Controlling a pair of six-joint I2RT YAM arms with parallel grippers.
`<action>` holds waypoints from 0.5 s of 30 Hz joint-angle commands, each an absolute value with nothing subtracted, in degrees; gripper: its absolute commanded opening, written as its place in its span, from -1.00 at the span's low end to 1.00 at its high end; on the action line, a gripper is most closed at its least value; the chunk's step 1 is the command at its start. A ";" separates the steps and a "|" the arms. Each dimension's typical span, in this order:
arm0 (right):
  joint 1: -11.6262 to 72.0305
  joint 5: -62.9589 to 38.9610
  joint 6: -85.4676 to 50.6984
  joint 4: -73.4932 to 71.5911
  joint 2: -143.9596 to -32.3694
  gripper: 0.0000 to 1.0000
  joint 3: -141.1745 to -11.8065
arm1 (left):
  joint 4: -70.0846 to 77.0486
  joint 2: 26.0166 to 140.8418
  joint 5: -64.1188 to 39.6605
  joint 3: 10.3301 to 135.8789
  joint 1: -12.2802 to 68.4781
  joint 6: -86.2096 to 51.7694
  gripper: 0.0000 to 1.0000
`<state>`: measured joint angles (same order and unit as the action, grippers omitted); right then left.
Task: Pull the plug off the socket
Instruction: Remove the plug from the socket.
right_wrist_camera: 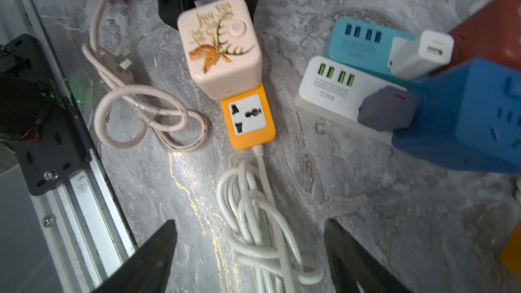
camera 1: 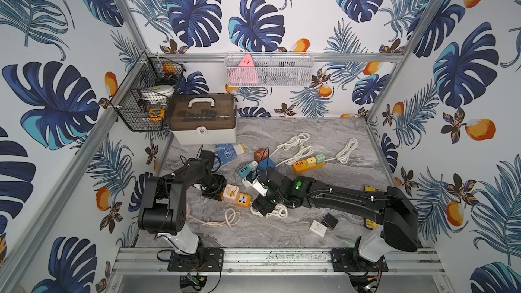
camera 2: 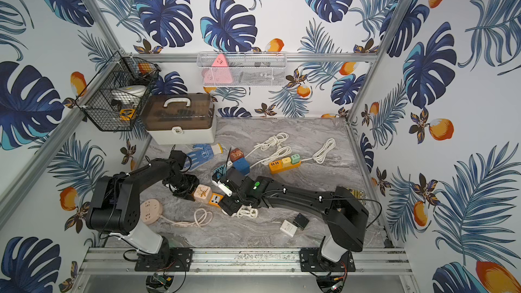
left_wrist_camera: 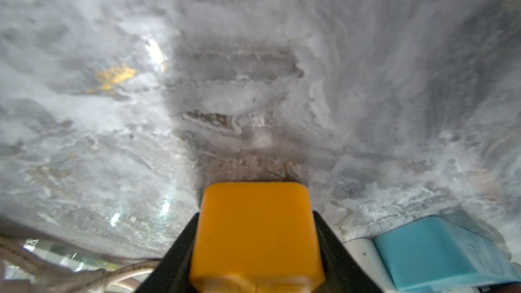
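Now, both top views: seeing pink cube plug (camera 1: 231, 192) standing deer-face up on orange socket strip (camera 1: 243, 200), left of the table's middle. Noting the strip's long axis running diagonally, plug end toward left gripper (camera 1: 222, 191), cord end pointing to the robot's right and toward the arm bases. Lying flat on grey marble-look tabletop (camera 1: 282, 235); leaf-and-fruit wallpaper (camera 1: 253, 23) and aluminium frame (camera 1: 282, 57) closing in on three sides. Losing the left jaws under the wrist housing.

Left wrist: watching black jaws pinching the strip's orange end in a narrow grip. Blurring badly, cropping at the frame edge, plug not showing. Blue USB strip (left_wrist_camera: 439, 255) peeking in alongside.

Right wrist: looking down the strip's length, spare outlet facing up, white cord (right_wrist_camera: 263, 170) trailing back into a knotted bundle. Finding right gripper (right_wrist_camera: 251, 222) spread wide above that bundle, holding nothing. Getting a smeared blue cube (right_wrist_camera: 465, 119), cropped at the edge.
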<state>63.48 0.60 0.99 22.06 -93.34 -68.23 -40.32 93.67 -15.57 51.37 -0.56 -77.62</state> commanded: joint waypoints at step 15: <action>64.95 -3.45 11.63 3.09 -104.50 0.70 -70.98 | -38.68 93.87 -11.68 50.58 -0.69 -75.59 -1.00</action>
<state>64.82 -3.29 10.31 7.27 -102.96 -69.71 -40.10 93.56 -15.64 51.16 -0.56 -77.45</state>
